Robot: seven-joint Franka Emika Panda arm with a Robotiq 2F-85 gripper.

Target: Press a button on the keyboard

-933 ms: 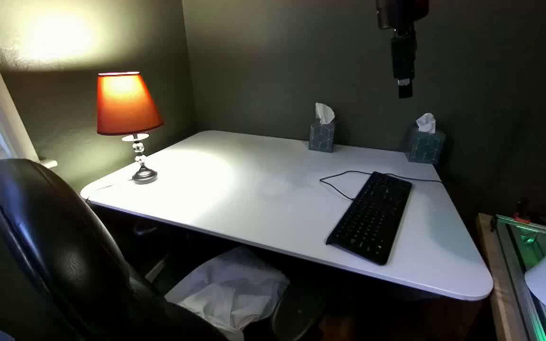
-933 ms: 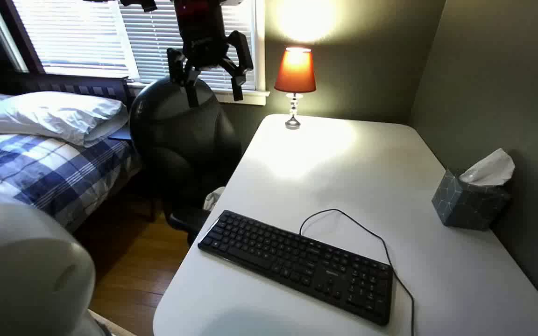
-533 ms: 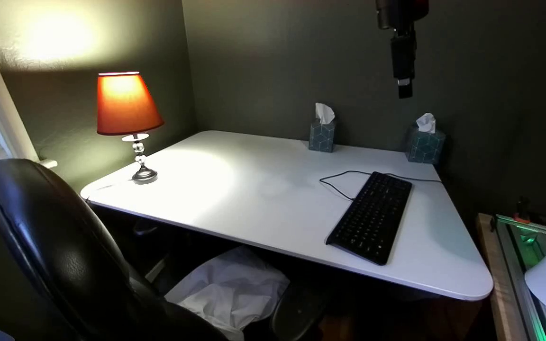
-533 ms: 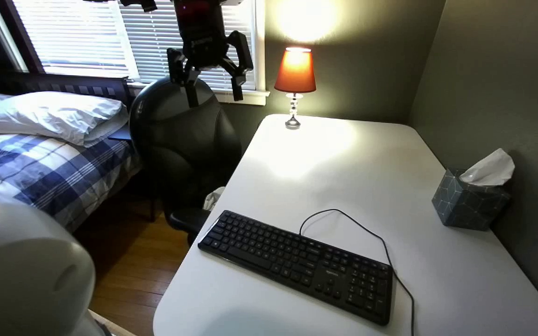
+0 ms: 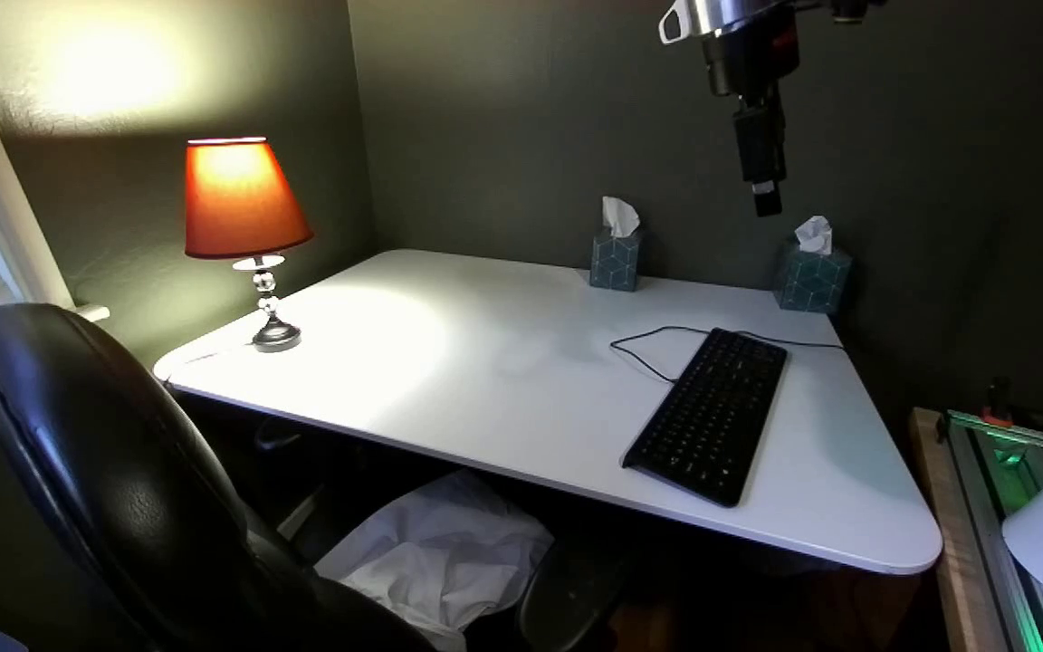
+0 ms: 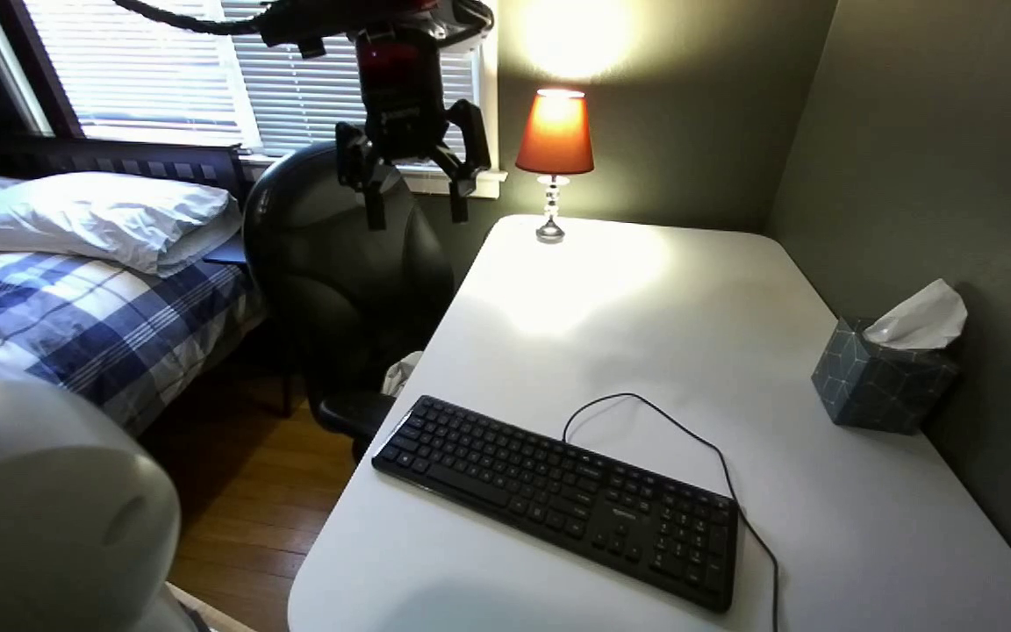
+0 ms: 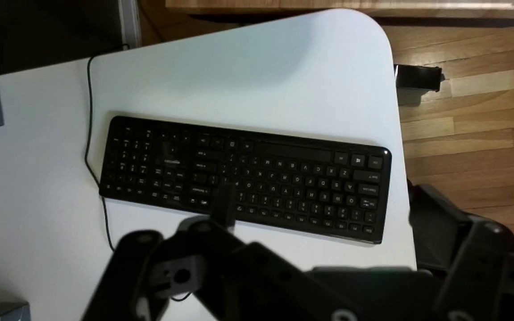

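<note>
The black keyboard [image 5: 710,417] lies flat on the white desk [image 5: 521,398] in both exterior views. In an exterior view its keys face up and its logo shows near the number pad [image 6: 558,500]. In the wrist view the whole keyboard [image 7: 257,171] shows with its letters upside down, and one fingertip covers a small part of its upper key rows. My gripper [image 6: 417,211] is open with nothing between its fingers. It hangs in the air well above the desk, pointing down, also in an exterior view [image 5: 768,199]. It touches nothing.
A thin black cable [image 7: 89,111] runs from the keyboard across the desk. Two tissue boxes [image 5: 614,263] stand along the wall side. An orange lamp [image 5: 245,201] stands at the far end. A black office chair [image 6: 347,254] stands against the desk's side.
My gripper has come down a little and tilted slightly, with more of the arm now showing above it. It stays open. The keyboard has not moved.
</note>
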